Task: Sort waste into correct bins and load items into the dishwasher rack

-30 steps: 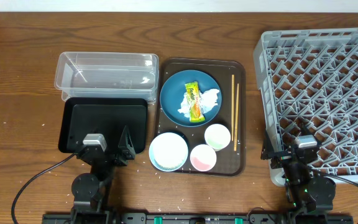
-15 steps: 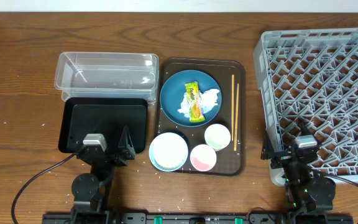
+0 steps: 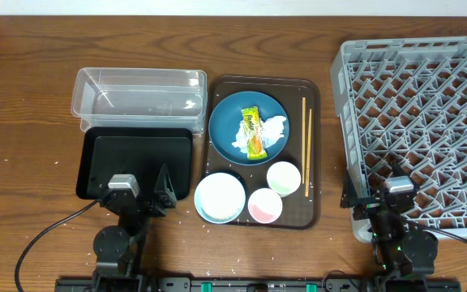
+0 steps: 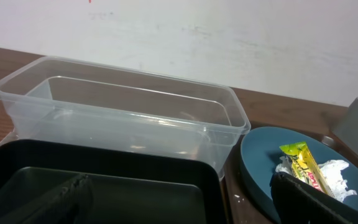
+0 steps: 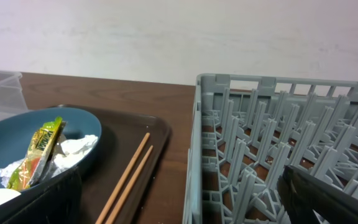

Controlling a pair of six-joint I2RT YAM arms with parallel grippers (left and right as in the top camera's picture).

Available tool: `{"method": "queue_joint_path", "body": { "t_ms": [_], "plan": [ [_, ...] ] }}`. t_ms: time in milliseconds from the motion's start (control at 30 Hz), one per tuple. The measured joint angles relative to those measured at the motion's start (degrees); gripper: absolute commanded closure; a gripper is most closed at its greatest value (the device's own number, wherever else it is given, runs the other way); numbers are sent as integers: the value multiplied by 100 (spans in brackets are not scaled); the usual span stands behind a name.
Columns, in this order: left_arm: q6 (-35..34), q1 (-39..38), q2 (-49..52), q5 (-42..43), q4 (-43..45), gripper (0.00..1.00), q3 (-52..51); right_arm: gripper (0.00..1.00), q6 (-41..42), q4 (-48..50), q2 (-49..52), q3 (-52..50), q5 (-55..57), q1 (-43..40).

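Both arms sit at the near table edge, jaws apart and empty. The left gripper [image 3: 140, 196] faces the black bin [image 3: 136, 158], clear bin [image 3: 136, 89] beyond; the snack wrapper [image 3: 252, 133] and tissue [image 3: 273, 127] lie on the dark-blue plate [image 3: 225, 122], ahead-right of its jaws. The right gripper [image 3: 375, 199] hangs at the dishwasher rack [image 3: 428, 105] corner, chopsticks [image 3: 306, 142] ahead-left

Black left arm [image 3: 118, 239], black right arm [image 3: 400, 243], grey wrist blocks [image 3: 123, 183], thin black cables [image 3: 47, 233], dark jaws
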Motion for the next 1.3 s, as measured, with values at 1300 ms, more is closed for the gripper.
{"method": "queue_joint_path", "body": {
  "t_ms": [1300],
  "plan": [
    [-2,0,4199,2159,-3954,6,5302,1,264,-3821,3705,4942,-1202,0]
  ]
}}
